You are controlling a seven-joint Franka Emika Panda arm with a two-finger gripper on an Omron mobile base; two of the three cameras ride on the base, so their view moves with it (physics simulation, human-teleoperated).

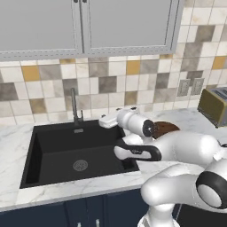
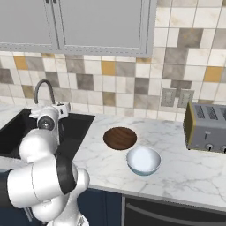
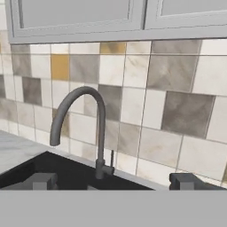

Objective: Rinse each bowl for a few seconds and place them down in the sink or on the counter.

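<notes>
Though partial, left base view; brown bowl [image 2: 120, 138] whole in right.

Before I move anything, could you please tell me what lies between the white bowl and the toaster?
Only bare counter separates the bowl from the toaster, as the right base view shows.

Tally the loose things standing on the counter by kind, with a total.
Bowls: 2, one dark brown and one glossy white
Toasters: 1
Total: 3
</notes>
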